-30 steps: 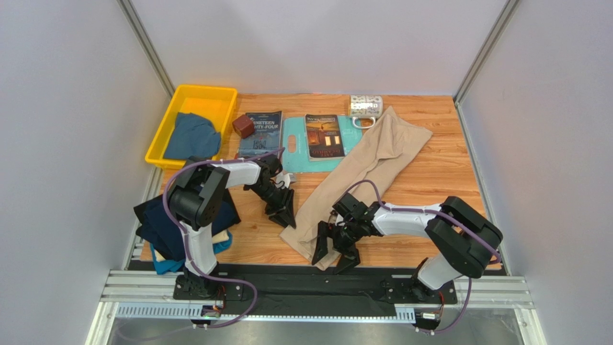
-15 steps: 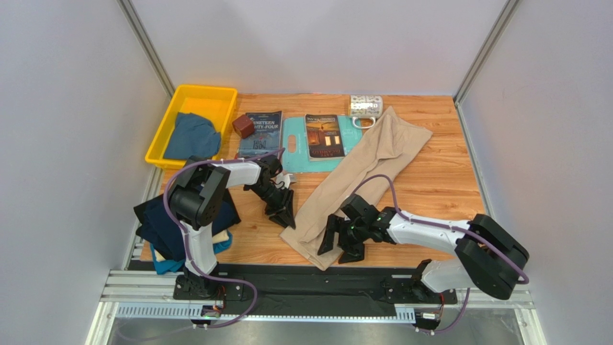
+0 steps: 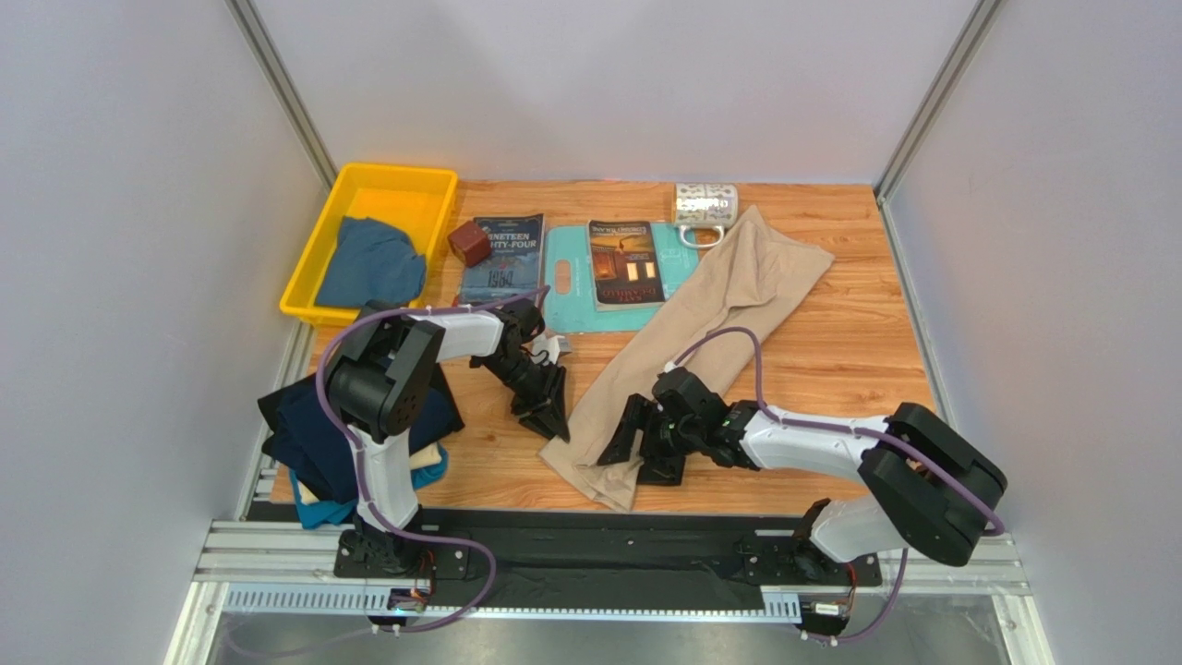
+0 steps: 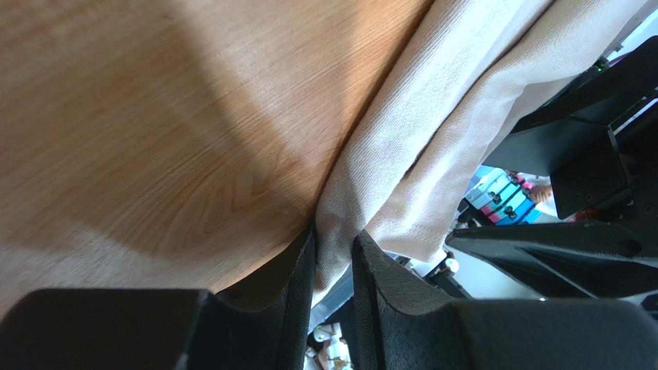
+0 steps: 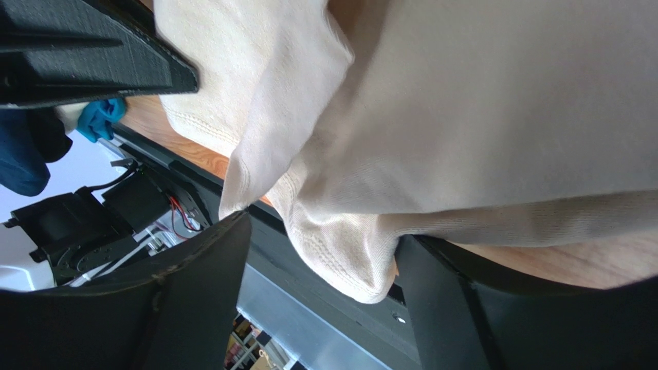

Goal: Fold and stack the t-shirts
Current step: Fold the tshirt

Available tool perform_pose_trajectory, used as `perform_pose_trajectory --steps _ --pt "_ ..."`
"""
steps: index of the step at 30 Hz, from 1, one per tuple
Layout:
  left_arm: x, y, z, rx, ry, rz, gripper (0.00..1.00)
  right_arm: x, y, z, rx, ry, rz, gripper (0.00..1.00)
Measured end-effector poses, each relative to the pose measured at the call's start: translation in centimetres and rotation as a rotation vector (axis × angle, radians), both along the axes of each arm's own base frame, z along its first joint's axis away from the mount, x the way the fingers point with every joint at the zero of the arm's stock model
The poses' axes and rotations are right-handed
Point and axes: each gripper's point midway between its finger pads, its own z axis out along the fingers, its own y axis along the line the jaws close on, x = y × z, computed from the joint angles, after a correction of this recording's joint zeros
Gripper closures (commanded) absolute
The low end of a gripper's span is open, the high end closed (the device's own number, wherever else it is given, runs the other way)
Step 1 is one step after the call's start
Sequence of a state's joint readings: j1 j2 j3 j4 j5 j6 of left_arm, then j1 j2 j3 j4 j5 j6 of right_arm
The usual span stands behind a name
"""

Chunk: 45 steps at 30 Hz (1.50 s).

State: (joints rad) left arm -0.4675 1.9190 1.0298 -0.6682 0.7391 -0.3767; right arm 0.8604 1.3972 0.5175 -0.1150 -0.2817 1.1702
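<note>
Top view, dark blue book (image 3: 502, 258), flat on the surface (image 3: 846, 347) near the back: cover title in pale capitals, two lines. First line only partly legible, ends "…TEEN"; second line ends "…TY-FOUR". Smaller print lower on the cover is too small to read.

Second book (image 3: 627, 263), dark cover, on the teal board (image 3: 566, 302): lettering along the top edge, illegible.

Wrist views: no readable lettering.

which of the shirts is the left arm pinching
The beige t-shirt lying diagonally across the table; the left fingers clamp its edge. The dusty blue one is in the yellow bin, the navy one at the left edge.
</note>
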Motion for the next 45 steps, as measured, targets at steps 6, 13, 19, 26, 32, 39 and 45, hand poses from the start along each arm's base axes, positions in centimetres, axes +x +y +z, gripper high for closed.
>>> perform_pose_trajectory --steps 6,13,19,26,32,39,45 --pt "0.0 0.1 -0.1 0.006 -0.001 -0.001 0.72 0.5 0.1 -0.3 -0.017 -0.01 -0.008 0.39" --pt "-0.1 0.1 -0.2 0.013 0.012 -0.001 0.73 0.2 -0.6 -0.2 -0.063 -0.001 0.005 0.39" --pt "-0.3 0.1 -0.2 0.011 0.033 -0.001 0.75 -1.2 -3.0 -0.3 -0.122 0.008 0.001 0.6" --pt "-0.4 0.0 -0.3 0.005 0.047 -0.001 0.75 -1.8 -4.0 -1.1 -0.164 0.032 0.006 0.48" --pt "-0.5 0.0 -0.2 0.004 0.049 -0.001 0.75 -1.4 -2.5 -0.9 -0.142 0.062 0.037 0.51" --pt "-0.5 0.1 -0.4 0.009 0.053 -0.003 1.0 -1.5 -1.8 -1.4 -0.147 0.08 0.07 1.0" --pt "-0.6 0.0 -0.3 0.003 0.06 -0.004 1.0 -1.6 -1.8 -1.4 -0.148 0.078 0.076 1.0"
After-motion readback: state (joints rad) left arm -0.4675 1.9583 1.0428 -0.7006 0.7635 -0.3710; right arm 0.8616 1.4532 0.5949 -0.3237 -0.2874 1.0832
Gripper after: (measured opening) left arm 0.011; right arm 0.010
